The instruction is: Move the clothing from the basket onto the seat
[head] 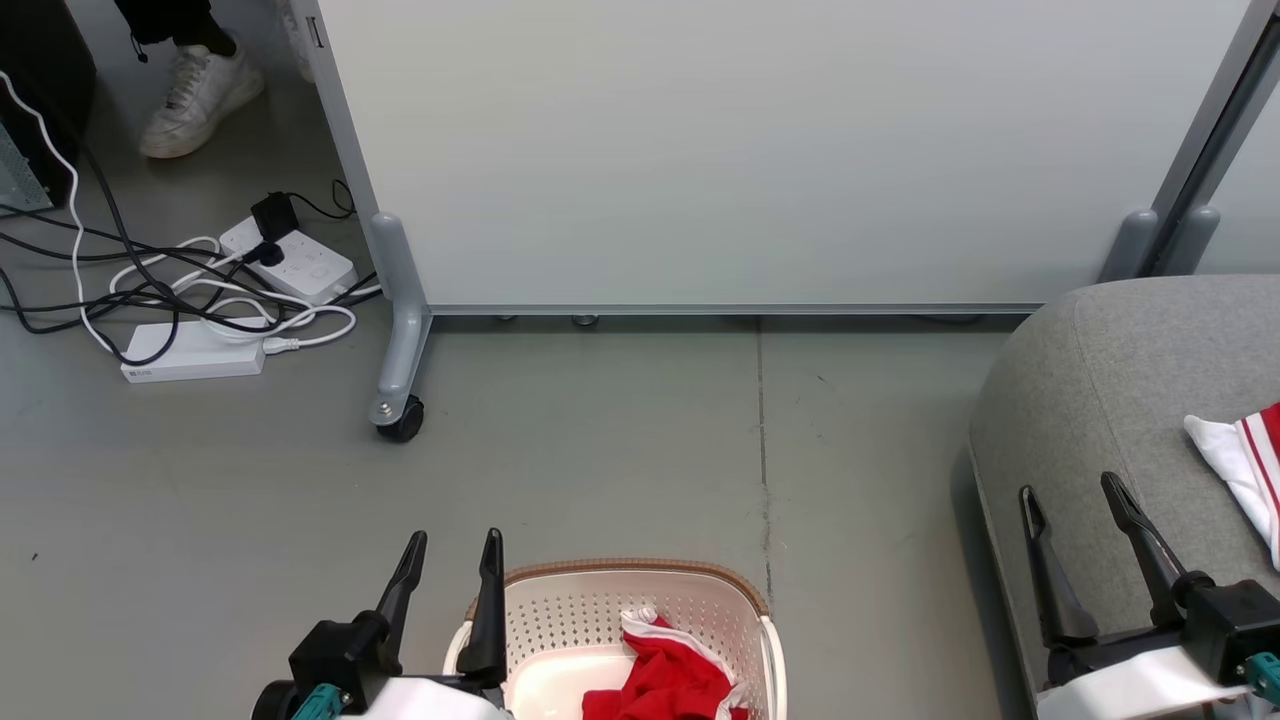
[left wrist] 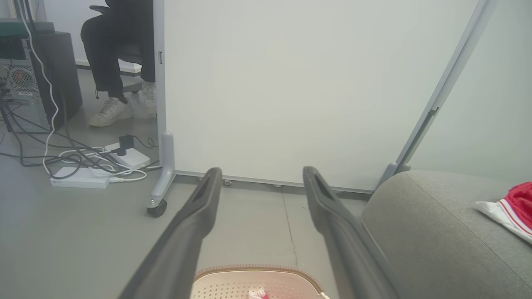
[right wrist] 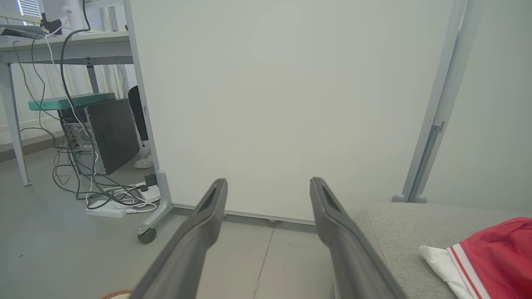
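Garment (head: 665,680) in basket (head: 640,570), second garment (head: 1245,460) on seat (head: 1100,400) right of basket

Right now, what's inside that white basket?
A bunched red garment with white trim lies in the basket, toward its right; the pale bottom beside it is bare. Anything under the fabric is covered.

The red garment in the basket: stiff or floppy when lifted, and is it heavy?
Probably floppy: the red garment lies crumpled in soft folds in the basket, so it would likely drape and hang from a pinch. It is likely light for its size, since it looks like thin cloth. A trailing end might drag over the basket's rim as it comes up.
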### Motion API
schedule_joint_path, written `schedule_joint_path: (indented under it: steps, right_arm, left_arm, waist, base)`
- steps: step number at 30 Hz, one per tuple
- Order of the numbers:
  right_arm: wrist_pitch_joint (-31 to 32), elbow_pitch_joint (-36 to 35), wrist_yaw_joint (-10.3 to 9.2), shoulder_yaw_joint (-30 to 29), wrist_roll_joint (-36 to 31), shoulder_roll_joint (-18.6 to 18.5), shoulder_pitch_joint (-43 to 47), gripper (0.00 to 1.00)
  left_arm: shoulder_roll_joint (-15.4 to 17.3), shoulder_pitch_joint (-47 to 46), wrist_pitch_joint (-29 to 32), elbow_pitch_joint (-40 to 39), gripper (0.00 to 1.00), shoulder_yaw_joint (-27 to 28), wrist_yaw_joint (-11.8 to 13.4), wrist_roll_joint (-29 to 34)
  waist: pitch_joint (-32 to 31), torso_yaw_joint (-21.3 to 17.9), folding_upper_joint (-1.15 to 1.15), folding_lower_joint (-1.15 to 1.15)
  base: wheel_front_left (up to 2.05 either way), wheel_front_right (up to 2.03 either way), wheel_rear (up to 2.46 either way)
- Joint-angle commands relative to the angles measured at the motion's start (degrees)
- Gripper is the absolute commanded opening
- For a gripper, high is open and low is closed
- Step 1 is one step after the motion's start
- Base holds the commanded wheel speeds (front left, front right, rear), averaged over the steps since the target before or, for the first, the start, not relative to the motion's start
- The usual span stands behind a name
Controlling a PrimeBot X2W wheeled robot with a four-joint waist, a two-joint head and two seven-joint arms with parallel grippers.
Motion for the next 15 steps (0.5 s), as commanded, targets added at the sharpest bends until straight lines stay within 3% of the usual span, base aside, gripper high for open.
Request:
schedule_joint_path:
  steps: [1,15]
  right_arm:
    - [-0.2,0.2,0.00,-0.3,0.2,-0.1,-0.7,1.00]
    - [-0.2,0.3,0.01,-0.5,0.3,-0.1,-1.0,1.00]
  left_arm:
    - [0.2,-0.9,0.0,0.0,1.00,0.0,-0.2,0.2]
    - [0.2,-1.3,0.0,0.1,1.00,-0.4,-0.3,0.2]
  waist:
    - [0.0,0.0,0.00,0.00]
    - [0.5,-0.2,0.00,0.00]
  base:
    - [0.00,0.00,0.00]
    - [0.00,0.00,0.00]
